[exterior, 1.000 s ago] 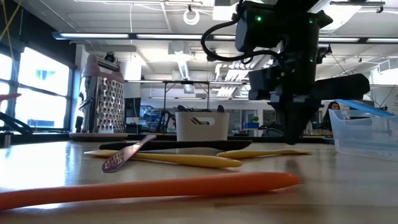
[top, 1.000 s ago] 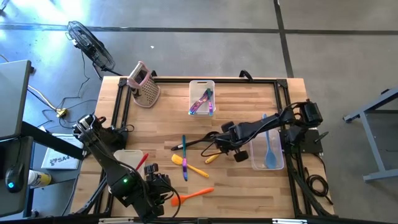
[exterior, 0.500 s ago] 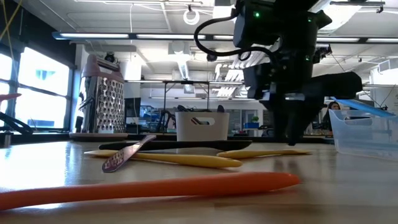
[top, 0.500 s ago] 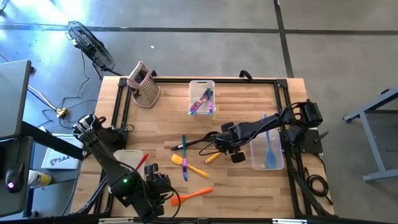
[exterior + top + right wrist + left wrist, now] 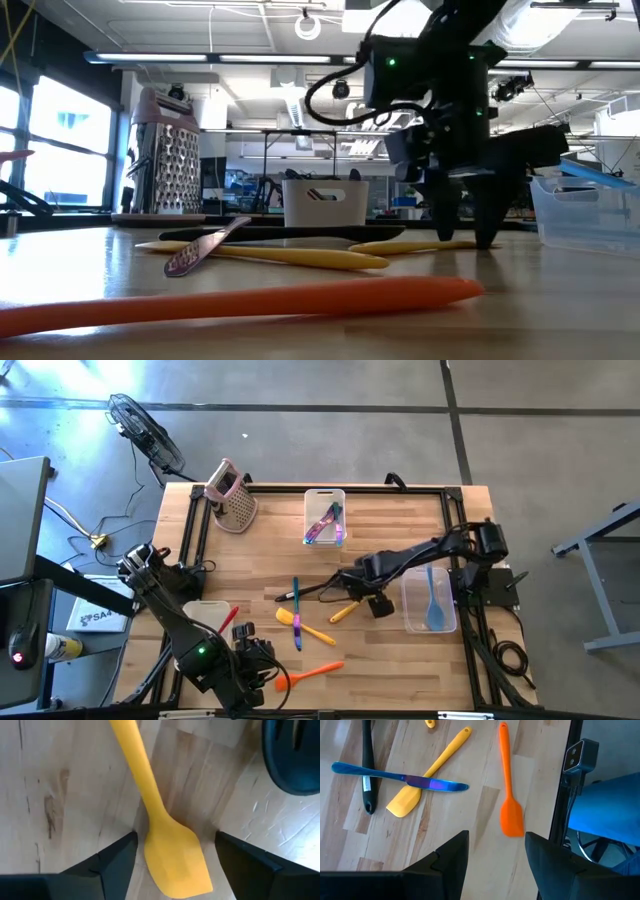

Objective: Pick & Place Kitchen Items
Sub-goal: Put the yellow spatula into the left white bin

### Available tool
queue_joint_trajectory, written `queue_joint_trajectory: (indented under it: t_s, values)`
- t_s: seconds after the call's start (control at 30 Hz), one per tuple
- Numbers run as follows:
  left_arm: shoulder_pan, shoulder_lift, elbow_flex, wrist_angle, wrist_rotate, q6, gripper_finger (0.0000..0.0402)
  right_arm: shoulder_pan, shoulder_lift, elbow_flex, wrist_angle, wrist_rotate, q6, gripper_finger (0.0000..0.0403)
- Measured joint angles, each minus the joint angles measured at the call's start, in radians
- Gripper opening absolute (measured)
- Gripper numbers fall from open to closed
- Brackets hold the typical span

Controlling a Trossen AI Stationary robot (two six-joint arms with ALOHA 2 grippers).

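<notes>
Right wrist view: right gripper fingers spread wide, nothing held, straddling blade of yellow spatula flat on bench, beside clear bin. Advice: press fingertips to wood, close squarely across blade, lift level. Left gripper parked open, empty, above orange spatula.

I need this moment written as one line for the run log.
right pincer: open, low astride yellow spatula, not yet closed | left pincer: open, waiting near orange spatula | blue spatula: in clear bin
</notes>
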Motion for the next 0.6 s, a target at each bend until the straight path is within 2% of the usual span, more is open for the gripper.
queue_joint_trajectory:
  t_s: [0.17,0.3,0.6]
  values:
    - [0.0,0.0,0.0,0.001,0.001,-0.006,0.0187,-0.041,0.017,0.003,-0.005,-0.062,0.048,0.0248]
    - [0.0,0.0,0.0,0.001,0.001,-0.007,0.0187,-0.065,0.017,0.003,-0.014,-0.119,0.068,0.022]
    - [-0.028,0.0,0.0,0.002,-0.017,-0.037,0.0187,-0.047,0.017,0.003,-0.015,-0.075,0.033,0.0096]
